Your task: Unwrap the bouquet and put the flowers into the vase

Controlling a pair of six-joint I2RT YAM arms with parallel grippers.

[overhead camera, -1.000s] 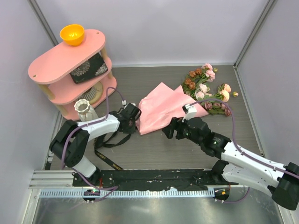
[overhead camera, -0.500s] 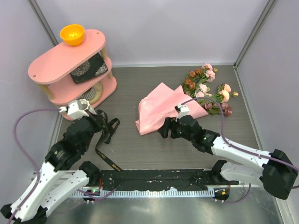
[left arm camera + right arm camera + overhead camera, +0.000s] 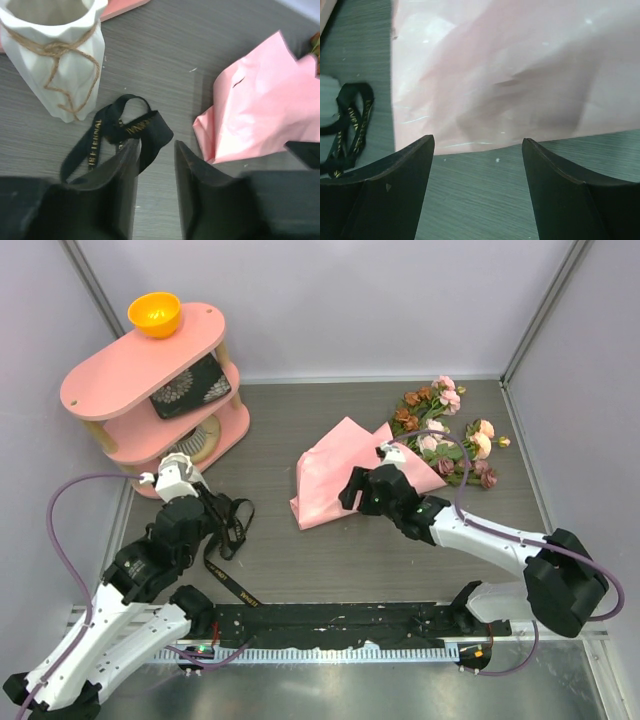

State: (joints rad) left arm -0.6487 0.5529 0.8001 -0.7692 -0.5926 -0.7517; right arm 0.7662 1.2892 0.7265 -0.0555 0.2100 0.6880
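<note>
Two end effectors are sitting well apart. The right end effector is hovering with its fingers spread wide and nothing between them, just short of the near edge of the paper sheet. Past that sheet, ahead and to its right, the flowers are lying on the counter. Their blooms are pointing away and their stems seem to be running back toward the paper, though the arm is hiding that stretch. The left end effector is keeping its fingers slightly parted, gripping nothing. The black ribbon is lying loose just past its tips, and the vase is standing upright ahead to its left. By this layout, the right arm is sitting nearer the flowers and the left nearer the vase.
</note>
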